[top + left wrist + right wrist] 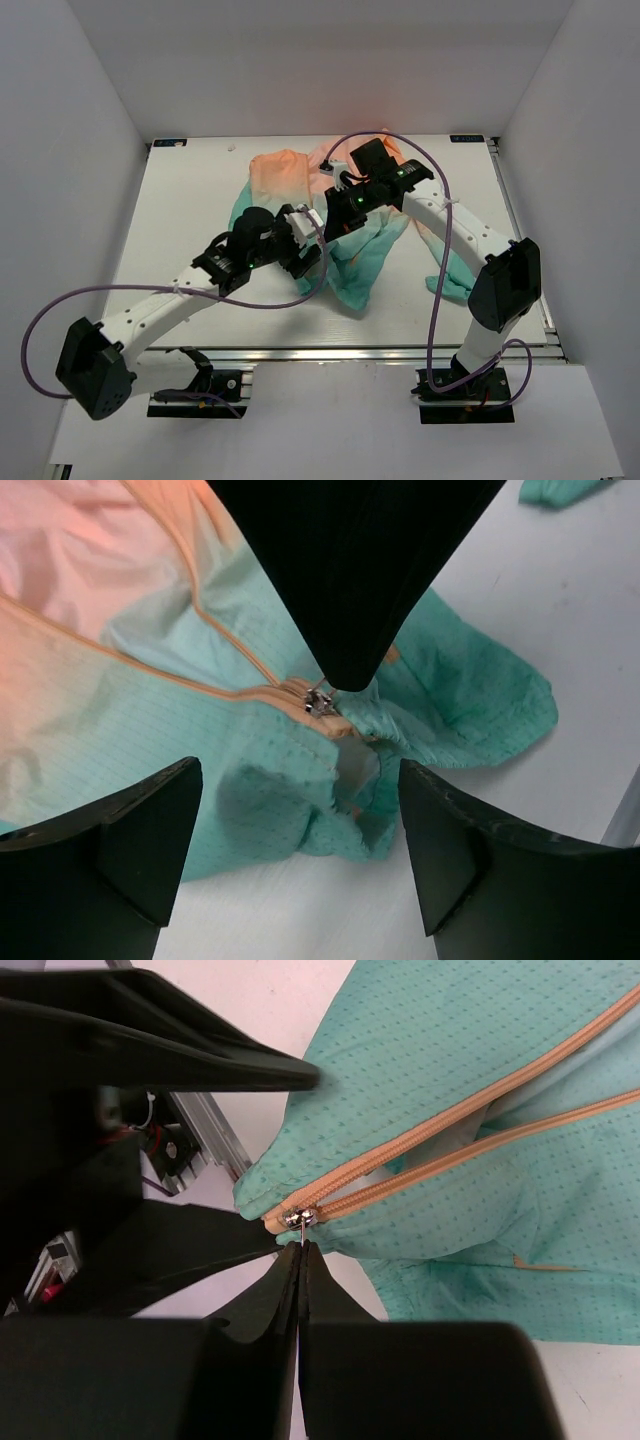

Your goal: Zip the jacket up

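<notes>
From above: jacket [285,175] crumpled on the table [180,200], peach end beyond both tools, teal end right under them. Right gripper [328,232] reaching down onto the teal cloth; left gripper [305,255] just beside it on its near side, close to touching. Too crowded here to read either pair of jaws.

From the left wrist: left gripper [300,860] spread wide, fingers [120,850] standing either side of the folded hem [280,825], closed on nothing, seemingly hovering just short of the cloth. Straight ahead of those fingertips, the zipper pull [318,702], with the black tip of the right gripper [345,678] set on it from the far side.

From the right wrist: right gripper [300,1260] clamped fully together, tips meeting on the zipper pull [297,1222] (pinching its tab, by the look of it, though tiny and half hidden). Zipper pull seated at the very foot of the zipper tracks [450,1130]. From the fingertips, tracks running up and rightward, away from the tool, parting directly past the pull; so nearly the whole front unzipped.

Judging the coming move: probably a draw along that long axis, away from the hem toward the peach end. Depends on the hem being anchored behind the zipper pull, and falls to the left gripper as the nearer one, hem lying between its open fingers. Without that hold, likely to drag the thin cloth along instead of closing teeth.
</notes>
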You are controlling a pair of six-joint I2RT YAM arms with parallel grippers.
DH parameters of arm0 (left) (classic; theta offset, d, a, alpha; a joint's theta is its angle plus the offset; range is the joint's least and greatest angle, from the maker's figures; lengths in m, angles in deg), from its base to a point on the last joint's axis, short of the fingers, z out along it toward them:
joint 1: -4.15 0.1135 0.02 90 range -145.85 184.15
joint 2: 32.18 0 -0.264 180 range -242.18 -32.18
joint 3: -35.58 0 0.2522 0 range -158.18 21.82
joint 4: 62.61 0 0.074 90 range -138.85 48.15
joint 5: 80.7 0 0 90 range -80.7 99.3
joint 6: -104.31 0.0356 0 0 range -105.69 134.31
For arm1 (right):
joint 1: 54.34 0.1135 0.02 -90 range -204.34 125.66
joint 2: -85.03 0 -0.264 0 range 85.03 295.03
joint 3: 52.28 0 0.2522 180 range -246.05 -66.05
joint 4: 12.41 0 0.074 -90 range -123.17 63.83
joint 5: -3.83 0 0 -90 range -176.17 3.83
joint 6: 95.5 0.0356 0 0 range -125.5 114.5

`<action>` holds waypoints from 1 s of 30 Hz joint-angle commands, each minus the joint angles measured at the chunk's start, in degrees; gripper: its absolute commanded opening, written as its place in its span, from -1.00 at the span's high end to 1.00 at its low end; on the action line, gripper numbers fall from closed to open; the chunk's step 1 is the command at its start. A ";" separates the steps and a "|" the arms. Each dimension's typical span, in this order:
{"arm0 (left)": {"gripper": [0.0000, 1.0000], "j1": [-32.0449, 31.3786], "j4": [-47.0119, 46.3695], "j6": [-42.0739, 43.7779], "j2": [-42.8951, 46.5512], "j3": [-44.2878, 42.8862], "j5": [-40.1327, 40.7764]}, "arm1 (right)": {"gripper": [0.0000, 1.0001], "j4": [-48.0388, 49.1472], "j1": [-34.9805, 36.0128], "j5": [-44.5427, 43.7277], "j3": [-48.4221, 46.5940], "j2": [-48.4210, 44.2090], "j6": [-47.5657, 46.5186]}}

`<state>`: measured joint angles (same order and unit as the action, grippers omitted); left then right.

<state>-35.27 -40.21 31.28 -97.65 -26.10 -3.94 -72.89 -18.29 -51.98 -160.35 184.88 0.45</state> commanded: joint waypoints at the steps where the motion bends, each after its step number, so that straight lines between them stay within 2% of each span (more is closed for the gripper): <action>1: -0.72 -1.54 1.02 2.45 -1.94 -3.23 3.12 | 1.00 -0.74 -0.28 1.93 -2.03 -0.36 0.81; 8: -0.57 -2.59 -0.82 1.84 -3.26 -3.14 7.43 | 1.00 0.40 -0.28 1.66 -1.15 0.16 0.64; 16: -0.21 -2.94 -2.14 1.13 -3.17 -3.06 8.58 | 1.00 0.84 -0.28 0.52 -0.80 0.78 0.37; 23: 0.38 -3.03 -2.84 1.05 -2.73 -2.18 3.57 | 1.00 2.51 -0.28 0.17 -1.67 2.18 1.60; 25: 0.69 -3.12 -3.19 0.61 -2.82 -2.26 2.78 | 1.00 2.42 -0.28 -1.14 -2.02 2.45 1.86; 26: 0.97 -3.03 -3.28 0.43 -2.82 -2.26 2.60 | 1.00 2.51 -0.28 -2.28 -2.20 2.36 2.13; 30: 1.00 -3.21 -2.76 -0.18 -2.12 -1.74 2.16 | 1.00 5.23 -0.28 -6.23 -1.15 1.57 2.92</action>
<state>-37.96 -41.35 32.01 -101.93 -27.09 1.79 -71.87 -18.31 -52.79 -160.35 187.09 2.46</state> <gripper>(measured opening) 0.025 0.009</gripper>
